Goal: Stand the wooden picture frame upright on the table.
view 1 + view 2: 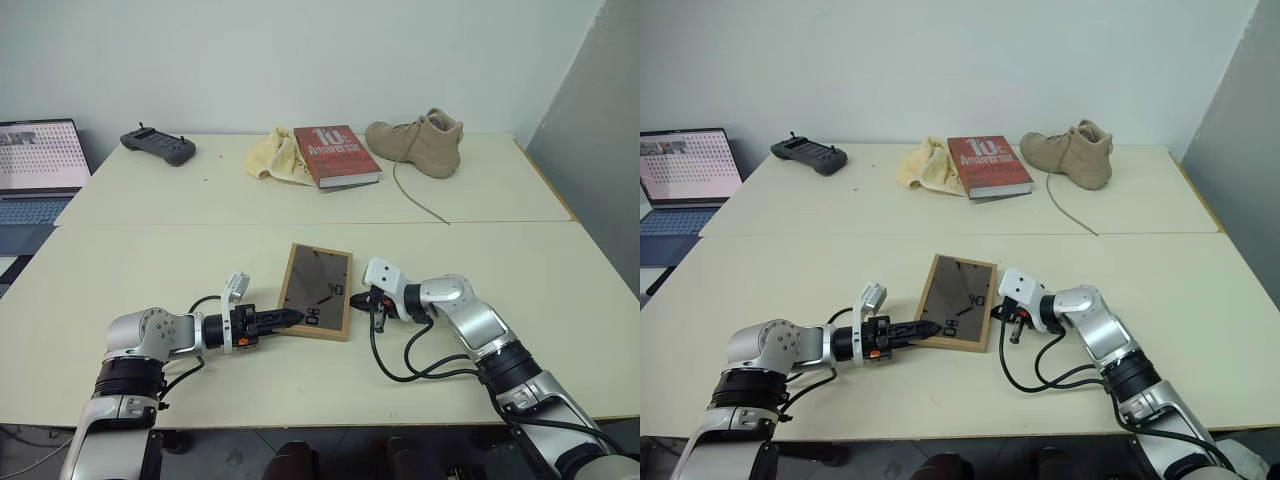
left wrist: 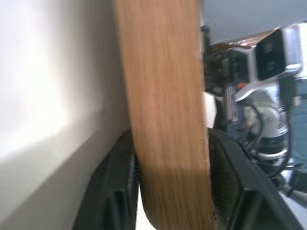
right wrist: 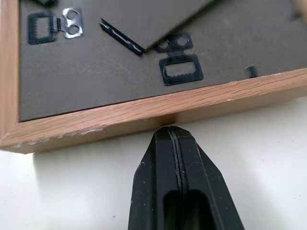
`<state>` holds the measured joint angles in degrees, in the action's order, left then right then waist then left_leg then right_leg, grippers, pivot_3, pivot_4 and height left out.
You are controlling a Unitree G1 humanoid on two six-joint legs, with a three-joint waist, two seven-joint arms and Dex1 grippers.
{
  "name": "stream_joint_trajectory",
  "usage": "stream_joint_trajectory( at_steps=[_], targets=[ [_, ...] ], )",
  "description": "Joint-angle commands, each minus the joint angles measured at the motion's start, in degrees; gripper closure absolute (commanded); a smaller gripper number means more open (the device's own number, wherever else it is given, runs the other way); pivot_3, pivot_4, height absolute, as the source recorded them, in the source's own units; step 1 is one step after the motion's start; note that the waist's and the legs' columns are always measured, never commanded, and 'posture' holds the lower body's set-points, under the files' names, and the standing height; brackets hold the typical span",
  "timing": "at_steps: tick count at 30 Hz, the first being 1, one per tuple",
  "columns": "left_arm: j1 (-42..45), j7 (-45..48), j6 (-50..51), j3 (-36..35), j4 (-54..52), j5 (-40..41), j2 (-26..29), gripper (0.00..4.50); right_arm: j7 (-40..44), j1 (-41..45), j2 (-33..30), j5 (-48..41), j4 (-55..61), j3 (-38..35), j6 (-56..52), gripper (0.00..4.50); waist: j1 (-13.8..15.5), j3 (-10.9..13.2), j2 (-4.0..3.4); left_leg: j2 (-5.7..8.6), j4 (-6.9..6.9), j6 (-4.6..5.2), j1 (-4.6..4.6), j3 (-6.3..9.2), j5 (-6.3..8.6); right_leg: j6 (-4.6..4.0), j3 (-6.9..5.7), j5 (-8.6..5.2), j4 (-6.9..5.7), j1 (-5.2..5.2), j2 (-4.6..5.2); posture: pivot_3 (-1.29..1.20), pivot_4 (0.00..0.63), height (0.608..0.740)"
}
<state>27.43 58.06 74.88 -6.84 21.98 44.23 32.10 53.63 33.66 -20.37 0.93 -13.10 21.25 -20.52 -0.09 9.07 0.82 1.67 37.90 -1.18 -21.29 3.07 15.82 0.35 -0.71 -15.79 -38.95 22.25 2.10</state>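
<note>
**Frame Lying Flat, Dark Back Panel Upward, Gripped at Near Left Corner**

Head views: The wooden picture frame (image 1: 317, 291) is seen lying flat on the table (image 1: 150, 260), on the near half, just in front of the seam. Its dark panel with black fittings is turned upward. Its long axis runs away from the robot, leaning slightly to the right. The left gripper (image 1: 288, 318) is placed at the frame's near left corner; the right gripper (image 1: 362, 299) is set against the frame's right edge. A red book (image 1: 335, 154), a yellow cloth (image 1: 275, 157), a tan boot (image 1: 420, 140) and a black controller (image 1: 158, 146) are noted at the far side.

Left wrist view: The wooden rail is seen clamped between the two black fingers (image 2: 112, 191).

Right wrist view: The jaws are pressed together, their tip touching the frame's light-wood edge.
</note>
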Motion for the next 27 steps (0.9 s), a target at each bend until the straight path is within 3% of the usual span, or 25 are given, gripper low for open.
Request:
stream_joint_trajectory(
  at_steps=[1, 5, 6, 7, 13, 17, 23, 24, 27],
  targets=[
    [1.35, -3.42, 3.09, -2.89, -3.86, 1.96, -0.95, 3.20, -0.91, 0.55, -2.67, -1.33, 2.23, -4.57, -0.07, 4.50, -0.01, 0.01, 0.00, 0.00, 0.00, 0.00, 0.00, 0.00, 0.00, 0.00, 0.00, 0.00, 0.00, 0.00, 0.00, 0.00, 0.150, 0.740],
    [2.31, -10.15, 5.79, -8.61, -9.53, 4.55, -3.85, 3.20, 0.06, 4.43, -5.98, -6.82, 3.71, -12.50, -5.06, 4.50, -0.05, 0.11, 0.05, 0.00, 0.04, 0.00, -0.22, 0.05, 0.00, 0.00, -0.03, 0.00, 0.01, 0.15, 0.01, 0.00, 0.150, 0.740],
    [2.57, -11.50, 6.48, -10.32, -10.84, 5.48, -4.66, 3.20, 0.65, 5.49, -6.77, -8.30, 4.30, -14.09, -6.83, 4.16, -0.08, 0.13, 0.08, 0.00, 0.04, 0.00, -0.27, 0.06, 0.00, 0.00, -0.03, 0.00, 0.02, 0.19, 0.02, 0.00, 0.150, 0.740],
    [2.89, -12.56, 6.14, -11.91, -12.47, 6.37, -5.33, 3.20, 1.65, 7.17, -7.71, -10.72, 5.33, -16.15, -9.73, 4.12, -0.16, 0.14, 0.10, 0.00, 0.06, -0.01, -0.39, 0.05, 0.00, 0.00, -0.02, 0.01, -0.01, 0.34, 0.02, 0.00, 0.150, 0.740],
    [5.07, -18.31, 5.29, -18.31, -18.91, 10.48, -8.69, 3.20, 4.09, 16.17, -7.23, -24.11, 9.79, -22.49, -25.75, 2.85, -0.77, 0.21, 0.17, -0.11, 0.08, -0.19, -1.11, 0.05, -0.11, -0.03, -0.05, 0.03, -0.07, 1.07, -0.06, 0.00, 0.150, 0.740],
    [5.96, -21.46, 3.84, -19.64, -21.67, 11.83, -10.57, 3.20, 2.32, 20.70, -3.72, -25.79, 7.36, -21.45, -27.36, 1.99, -1.46, 0.21, 0.19, -0.10, 0.07, -0.19, -1.13, -0.01, -0.11, -0.03, 0.01, 0.03, 0.02, 1.06, -0.04, 0.00, 0.150, 0.740],
    [5.56, -23.98, 3.21, -20.24, -24.96, 14.16, -11.98, 3.20, 0.55, 24.10, 0.82, -20.37, 1.33, -15.10, -19.11, 0.72, -1.57, 0.22, 0.20, -0.08, 0.07, -0.12, -1.14, -0.03, -0.07, -0.03, 0.02, 0.04, -0.04, 1.09, -0.03, 0.00, 0.150, 0.740],
    [5.51, -24.48, 3.12, -20.52, -25.17, 14.52, -12.05, 3.20, 0.03, 24.43, 1.29, -18.83, 0.46, -13.81, -17.11, 0.34, -1.57, 0.22, 0.20, -0.08, 0.08, -0.15, -1.15, -0.03, -0.09, -0.03, 0.02, 0.04, -0.03, 1.09, -0.03, 0.00, 0.150, 0.740],
    [4.88, -25.21, 2.82, -20.44, -26.04, 15.14, -11.82, 3.20, -0.58, 25.14, 4.12, -17.08, -1.89, -11.73, -13.55, 0.07, -1.61, 0.22, 0.20, -0.07, 0.07, -0.21, -1.17, -0.05, -0.12, -0.03, 0.03, 0.04, -0.05, 1.14, -0.03, 0.00, 0.150, 0.740]
  ],
)
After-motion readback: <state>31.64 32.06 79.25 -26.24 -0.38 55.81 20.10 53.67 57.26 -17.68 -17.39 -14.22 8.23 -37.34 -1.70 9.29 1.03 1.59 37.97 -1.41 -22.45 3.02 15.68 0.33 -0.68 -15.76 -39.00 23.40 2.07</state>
